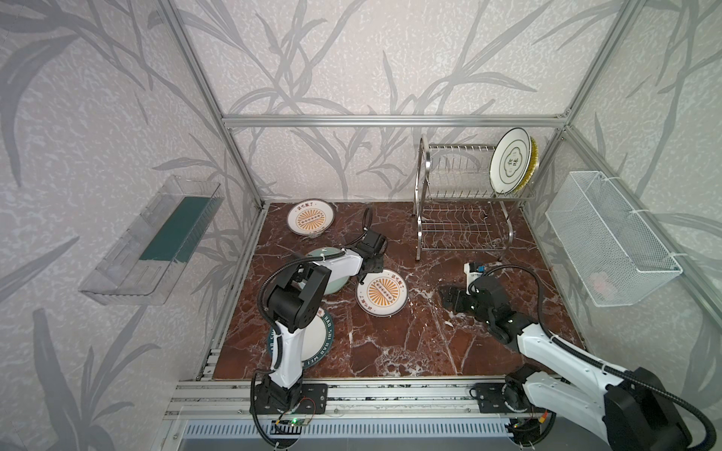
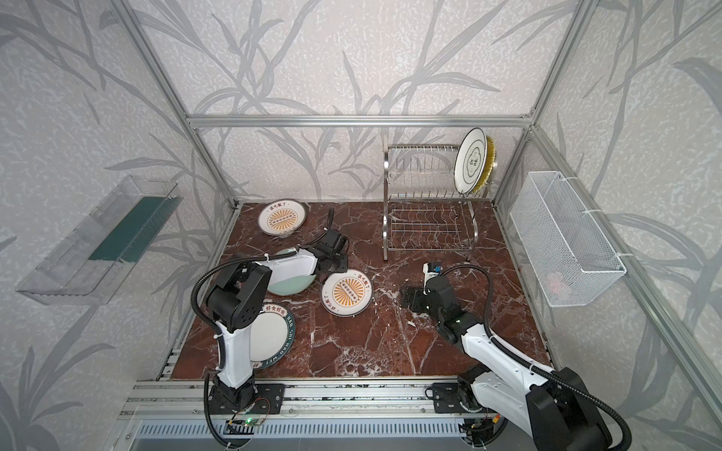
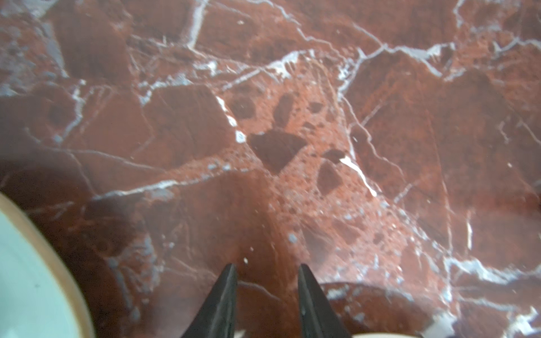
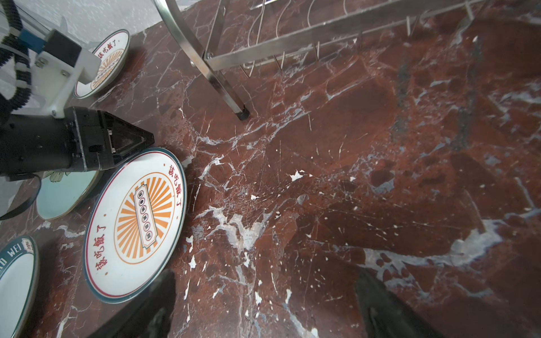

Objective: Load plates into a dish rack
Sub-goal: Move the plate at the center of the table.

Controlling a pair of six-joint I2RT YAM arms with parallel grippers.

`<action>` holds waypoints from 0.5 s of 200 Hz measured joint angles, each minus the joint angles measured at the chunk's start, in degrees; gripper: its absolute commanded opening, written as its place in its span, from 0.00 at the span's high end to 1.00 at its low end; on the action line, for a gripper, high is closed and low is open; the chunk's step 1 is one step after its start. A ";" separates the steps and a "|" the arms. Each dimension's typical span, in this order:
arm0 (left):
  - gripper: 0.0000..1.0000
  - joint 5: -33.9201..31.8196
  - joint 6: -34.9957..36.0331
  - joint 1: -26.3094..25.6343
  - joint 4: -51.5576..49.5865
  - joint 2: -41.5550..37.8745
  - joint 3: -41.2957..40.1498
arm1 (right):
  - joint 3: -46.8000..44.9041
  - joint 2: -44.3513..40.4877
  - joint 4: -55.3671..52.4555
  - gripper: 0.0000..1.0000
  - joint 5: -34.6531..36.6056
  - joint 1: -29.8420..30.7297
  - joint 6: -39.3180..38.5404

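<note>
In both top views, two of the six plates are shown already stood on edge at one end of the dish rack's (image 1: 457, 172) upper tier: the cloud-outline plate (image 1: 510, 161), with the yellow woven-look plate (image 1: 533, 164) just behind it. Four are left lying flat on the table (image 1: 390, 351), all apart from the rack: the nearer sunburst plate (image 1: 381, 291) closest to it, then the farther sunburst plate (image 1: 311, 217), the pale green plate (image 1: 336, 283) and the teal-lettered plate (image 1: 317, 343), the last two partly hidden by the left arm (image 1: 336, 265). The left jaws are seen partly spread and empty at the nearer sunburst plate's rim. The right jaws are spread wide, gripping nothing, over bare table in front of the rack. Roughly a third of the loading is judged done; the rack's lower tier is unfilled.
</note>
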 measured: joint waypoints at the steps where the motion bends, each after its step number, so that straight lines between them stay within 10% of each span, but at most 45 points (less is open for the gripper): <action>1: 0.65 0.00 0.00 -0.02 0.00 -0.02 0.00 | -0.02 0.17 0.13 0.05 -0.07 0.00 0.09; 100: 0.65 -1.75 2.67 0.26 -5.07 -5.68 0.07 | -0.02 9.05 8.28 0.07 -7.06 0.02 2.89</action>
